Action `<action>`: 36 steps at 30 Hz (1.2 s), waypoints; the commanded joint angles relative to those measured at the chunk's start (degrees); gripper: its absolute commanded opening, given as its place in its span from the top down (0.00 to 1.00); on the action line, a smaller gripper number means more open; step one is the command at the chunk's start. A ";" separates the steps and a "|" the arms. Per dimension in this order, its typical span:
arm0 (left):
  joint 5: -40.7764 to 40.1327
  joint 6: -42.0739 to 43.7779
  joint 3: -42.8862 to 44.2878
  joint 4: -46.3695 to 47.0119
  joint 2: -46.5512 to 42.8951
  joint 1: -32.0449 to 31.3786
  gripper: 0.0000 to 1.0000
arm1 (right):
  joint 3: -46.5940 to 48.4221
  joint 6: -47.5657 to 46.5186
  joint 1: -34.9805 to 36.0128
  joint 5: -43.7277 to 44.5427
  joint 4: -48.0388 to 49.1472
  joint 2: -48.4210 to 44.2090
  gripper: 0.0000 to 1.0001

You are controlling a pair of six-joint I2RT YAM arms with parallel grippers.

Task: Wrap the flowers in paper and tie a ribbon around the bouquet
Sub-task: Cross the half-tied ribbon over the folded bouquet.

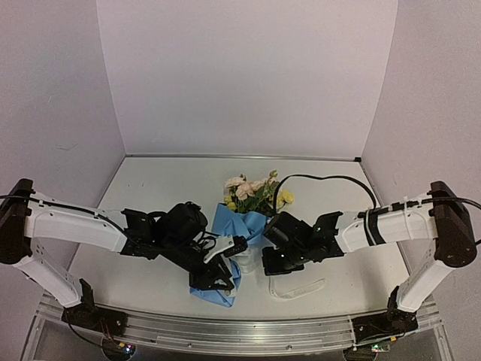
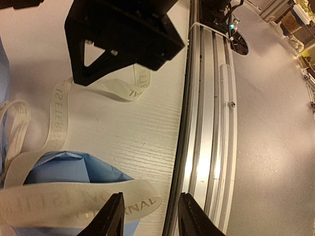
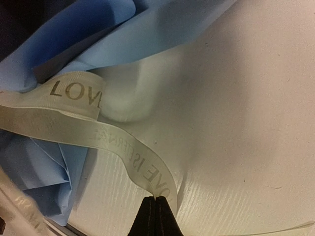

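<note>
My left pincer (image 2: pixel 150 216) is open, tips apart over the ribbon (image 3: pixel 113 142) end near the table (image 1: pixel 150 180) edge. My right pincer (image 3: pixel 155 214) is closed, pinching the ribbon. The bouquet (image 1: pixel 248 209) lies mid-table, flowers (image 1: pixel 252 192) toward 12 o'clock, blue paper (image 1: pixel 229 222) tail toward 6. Loose ribbon loop at its 4 o'clock.

Colours here: the paper (image 1: pixel 248 224) is a light sky blue, and the flowers (image 1: pixel 248 192) are pale pink-cream and yellow with green leaves. The ribbon (image 3: pixel 113 140) is cream-white with greyish-gold block lettering printed along it. The bench (image 2: pixel 142 128) is white with a faint wood grain, and the left fingers (image 2: pixel 114 219) are plain black.
</note>
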 commanded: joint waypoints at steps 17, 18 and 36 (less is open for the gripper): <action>-14.80 -5.37 8.59 -2.31 -2.78 8.05 0.54 | 0.98 -4.14 1.90 -0.56 4.08 -8.62 1.00; -14.30 -4.57 9.97 -2.71 -0.66 8.06 0.55 | 1.42 -4.27 1.90 -0.94 4.25 -8.52 1.00; -15.46 1.41 16.07 -8.41 10.30 8.06 0.59 | 5.46 -5.04 1.82 -4.30 8.58 -3.73 1.00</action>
